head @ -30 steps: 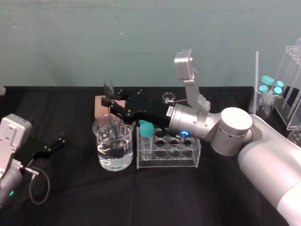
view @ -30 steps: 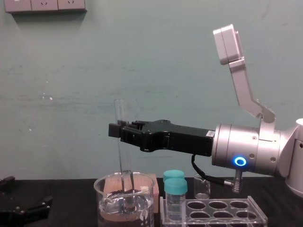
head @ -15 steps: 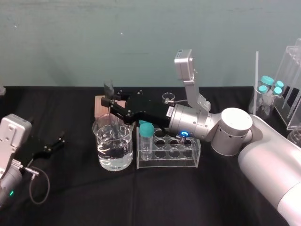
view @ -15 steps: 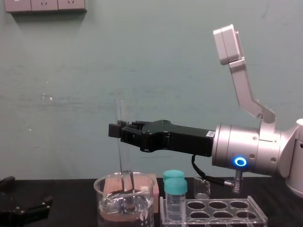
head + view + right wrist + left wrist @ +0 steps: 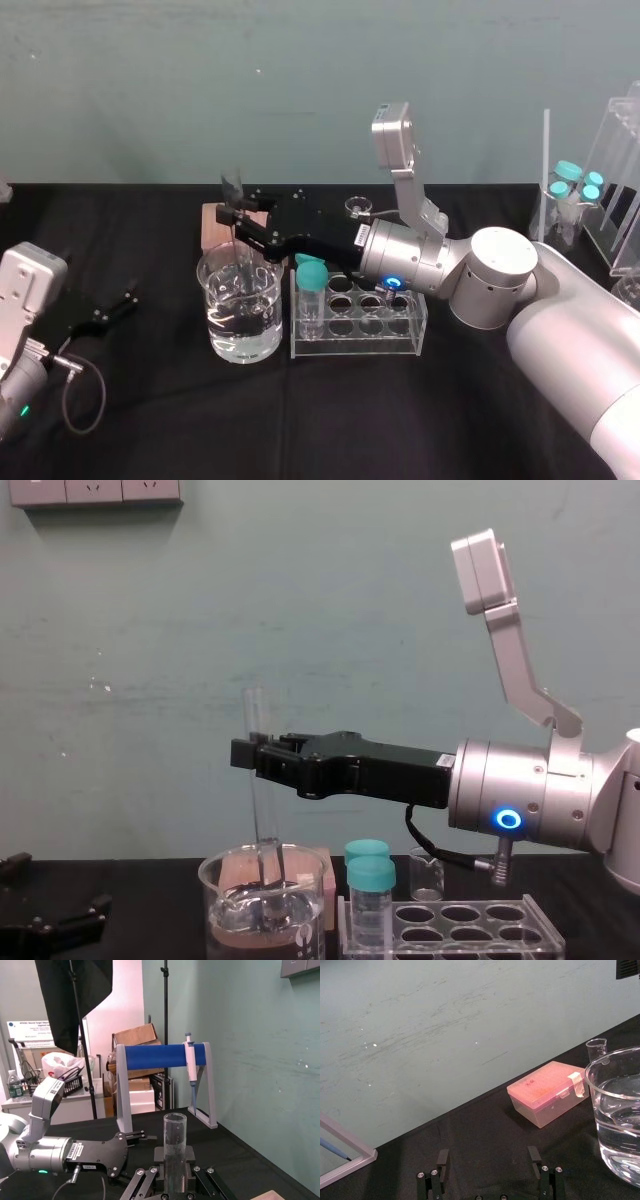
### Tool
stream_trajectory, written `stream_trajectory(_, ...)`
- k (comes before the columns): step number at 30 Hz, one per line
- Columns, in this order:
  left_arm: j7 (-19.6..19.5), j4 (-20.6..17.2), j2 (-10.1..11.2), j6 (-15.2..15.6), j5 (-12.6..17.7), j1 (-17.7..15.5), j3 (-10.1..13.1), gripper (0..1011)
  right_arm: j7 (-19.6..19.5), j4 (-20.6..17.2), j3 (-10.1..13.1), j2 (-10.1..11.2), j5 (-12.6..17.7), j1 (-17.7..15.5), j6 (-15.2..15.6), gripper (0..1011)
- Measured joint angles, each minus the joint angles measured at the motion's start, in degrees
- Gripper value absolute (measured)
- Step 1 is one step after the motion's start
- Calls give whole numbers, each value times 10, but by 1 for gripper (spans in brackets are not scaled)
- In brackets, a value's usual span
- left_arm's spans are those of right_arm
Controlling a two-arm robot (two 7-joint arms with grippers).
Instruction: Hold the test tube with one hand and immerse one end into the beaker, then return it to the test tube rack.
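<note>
Right tool [image 5: 250,752] clamps clear, open-topped test tube [image 5: 265,818] nearly upright.

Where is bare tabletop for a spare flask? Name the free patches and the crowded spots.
Free: the front strip of table before the beaker and test tube rack; the gap between the left gripper and the beaker. Crowded: over the beaker, where the right gripper holds the test tube, and behind it at the pink box.

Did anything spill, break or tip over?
No, nothing stands out. The right gripper holds the test tube nearly upright, its lower end in the beaker. The test tube rack stands level. The left gripper sits open at left.
</note>
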Motion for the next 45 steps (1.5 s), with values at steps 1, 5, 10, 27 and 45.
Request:
stream_trajectory(1, 0, 0, 0, 0, 0, 0, 0, 1000, 0, 1, 0, 0, 0, 1, 0, 226)
stream_trajectory(5, 0, 0, 0, 0, 0, 0, 0, 1000, 0, 3, 0, -1, 0, 1, -1, 226)
stream_trajectory(10, 0, 0, 0, 0, 0, 0, 0, 1000, 0, 5, -1, -2, 0, 2, -1, 226)
stream_trajectory(27, 0, 0, 0, 0, 0, 0, 0, 1000, -5, -14, 14, 0, -1, 15, -27, 226)
stream_trajectory(45, 0, 0, 0, 0, 0, 0, 0, 1000, -53, -137, 48, 42, 11, -15, -36, 226)
